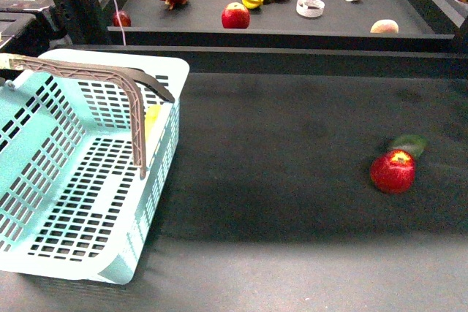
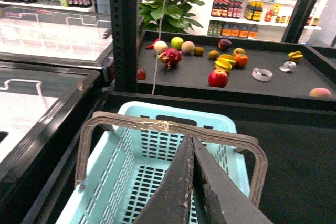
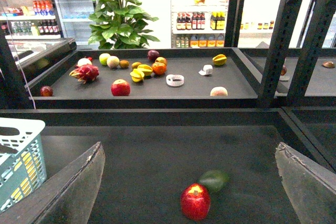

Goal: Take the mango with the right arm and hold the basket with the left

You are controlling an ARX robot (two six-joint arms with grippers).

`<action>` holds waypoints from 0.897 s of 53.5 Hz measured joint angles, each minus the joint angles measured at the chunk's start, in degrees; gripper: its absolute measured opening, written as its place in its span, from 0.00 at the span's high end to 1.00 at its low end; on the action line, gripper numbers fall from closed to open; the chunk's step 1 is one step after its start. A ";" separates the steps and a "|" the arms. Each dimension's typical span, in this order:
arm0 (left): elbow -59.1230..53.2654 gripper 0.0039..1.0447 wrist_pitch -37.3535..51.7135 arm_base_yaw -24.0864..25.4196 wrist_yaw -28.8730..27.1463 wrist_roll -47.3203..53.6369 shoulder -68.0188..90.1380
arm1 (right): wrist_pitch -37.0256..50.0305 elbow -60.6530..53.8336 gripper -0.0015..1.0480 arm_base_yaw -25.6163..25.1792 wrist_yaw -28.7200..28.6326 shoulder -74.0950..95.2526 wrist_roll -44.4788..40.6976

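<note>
While the left gripper (image 2: 193, 145) hangs over the basket (image 1: 88, 173) with jaws pressed together on nothing, the right gripper (image 3: 189, 166) is spread wide above the red apple (image 3: 195, 201). No mango is clearly identifiable; the basket sits at the front view's 8 o'clock.

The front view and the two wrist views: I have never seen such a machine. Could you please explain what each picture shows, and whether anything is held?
This is a robot with two arms, each ending in a gripper. The front view looks from its body over a dark table. A turquoise basket stands at the left, and a red apple lies at the right beside a green fruit. More fruit lies on a tray behind.

The other two pictures come from cameras on the wrists. The left gripper is shut above the basket, with nothing visible in it. The right gripper is open and empty, facing the apple.
</note>
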 joint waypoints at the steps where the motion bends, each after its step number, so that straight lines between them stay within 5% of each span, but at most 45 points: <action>1: -0.02 0.99 -0.61 -0.79 -0.31 0.02 -0.63 | 0.00 0.00 0.08 0.00 0.00 0.00 0.00; 41: -0.04 0.99 -17.31 -2.23 -0.61 0.20 -17.88 | -0.02 0.00 0.08 0.00 0.00 0.00 0.00; 48: -0.02 0.99 -27.04 -2.25 -0.59 0.22 -26.73 | -0.02 0.00 0.08 0.00 0.02 0.00 0.00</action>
